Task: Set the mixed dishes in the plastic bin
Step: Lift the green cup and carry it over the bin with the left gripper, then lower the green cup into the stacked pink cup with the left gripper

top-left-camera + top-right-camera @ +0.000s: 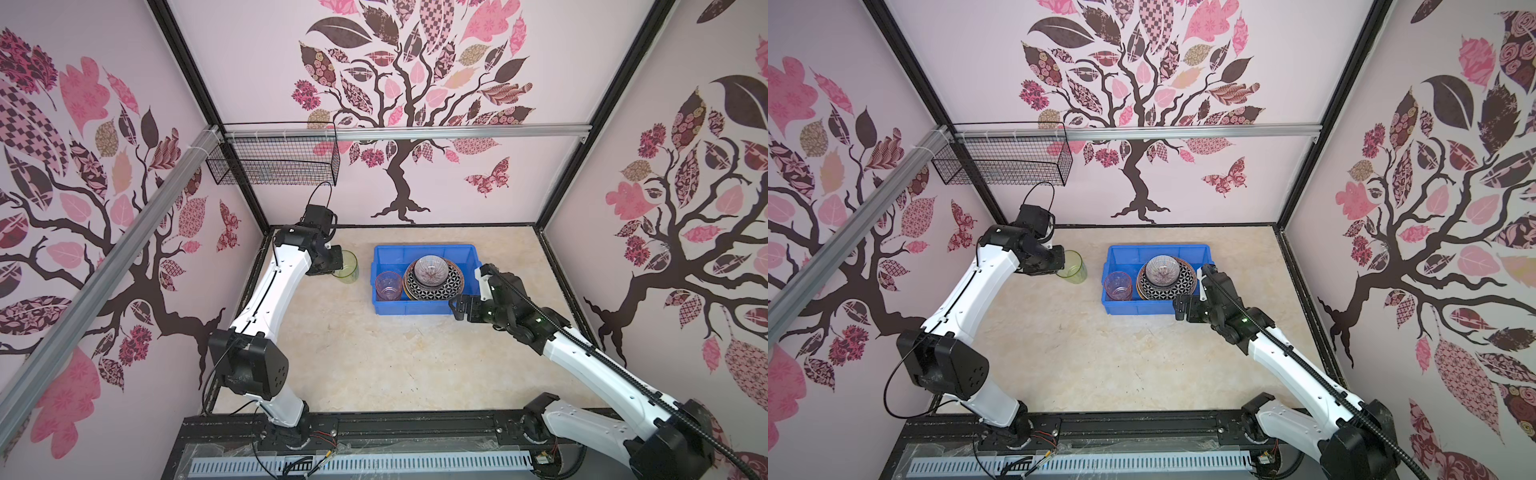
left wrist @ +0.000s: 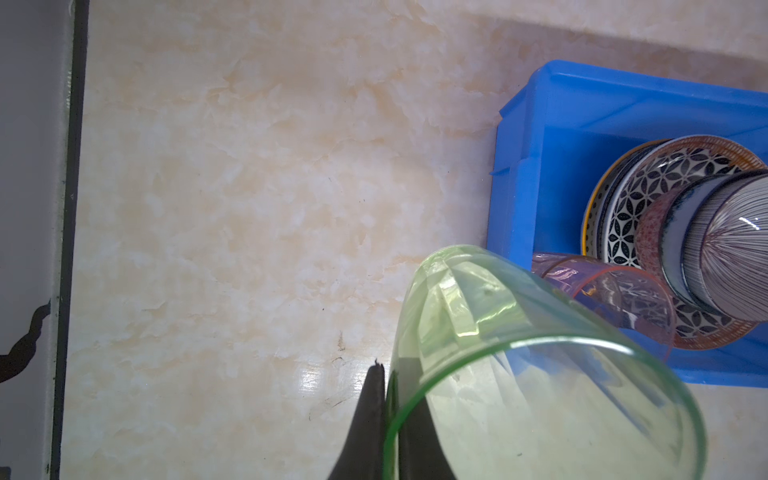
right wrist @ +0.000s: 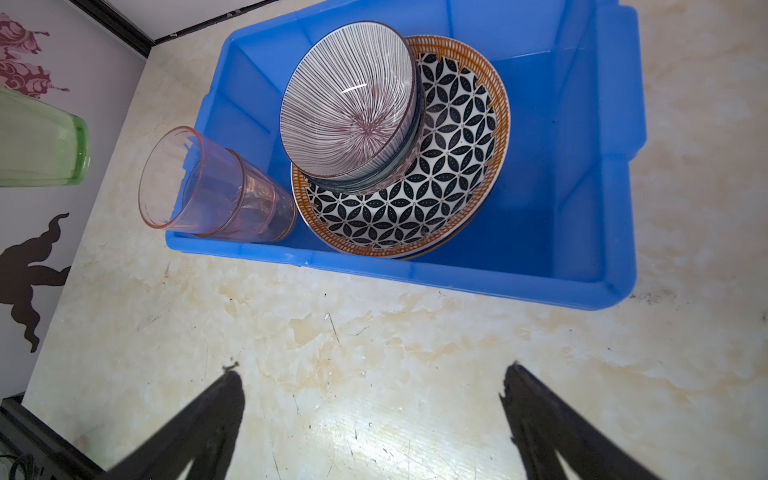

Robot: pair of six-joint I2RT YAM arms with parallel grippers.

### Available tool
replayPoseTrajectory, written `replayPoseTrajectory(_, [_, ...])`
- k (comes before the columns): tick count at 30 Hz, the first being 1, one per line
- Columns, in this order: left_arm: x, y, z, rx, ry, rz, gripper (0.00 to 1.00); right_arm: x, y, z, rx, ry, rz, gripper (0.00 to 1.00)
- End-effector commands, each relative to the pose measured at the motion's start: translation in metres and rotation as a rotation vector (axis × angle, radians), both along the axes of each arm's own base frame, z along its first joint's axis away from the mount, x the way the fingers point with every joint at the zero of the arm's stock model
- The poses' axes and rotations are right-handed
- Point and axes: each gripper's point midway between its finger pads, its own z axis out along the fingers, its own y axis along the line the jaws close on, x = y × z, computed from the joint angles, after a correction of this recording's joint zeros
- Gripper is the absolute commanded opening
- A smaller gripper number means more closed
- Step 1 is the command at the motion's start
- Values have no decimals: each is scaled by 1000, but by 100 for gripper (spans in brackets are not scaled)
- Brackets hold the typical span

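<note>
Left gripper (image 2: pixel 384 374): pinching green cup (image 2: pixel 540 374) rim.
Right gripper (image 3: pixel 372 370): spread, empty.
Risk: my thin pinch lets cup pivot, clip bin (image 2: pixel 515 199).

In the bin (image 1: pixel 424 251), bowl (image 1: pixel 431 270) on plates (image 1: pixel 452 289), inner tumbler (image 1: pixel 388 286) perhaps touching their left; outer tumbler (image 1: pixel 348 270) outside, leftward.

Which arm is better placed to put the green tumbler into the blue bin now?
The left. The left gripper is shut on the green tumbler, just beside the blue bin. The right gripper is open and holds nothing.
</note>
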Motion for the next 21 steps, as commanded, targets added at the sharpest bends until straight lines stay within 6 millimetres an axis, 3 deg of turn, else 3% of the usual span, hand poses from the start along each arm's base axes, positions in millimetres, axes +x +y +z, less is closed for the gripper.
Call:
replayPoseTrajectory(1, [-6, -4, 16, -21, -38, -26, 0, 4, 1, 19, 17, -29, -9, 100])
replayPoseTrajectory(21, [-14, -62, 17, -44, -25, -197, 0, 10, 3, 21, 18, -33, -16, 100])
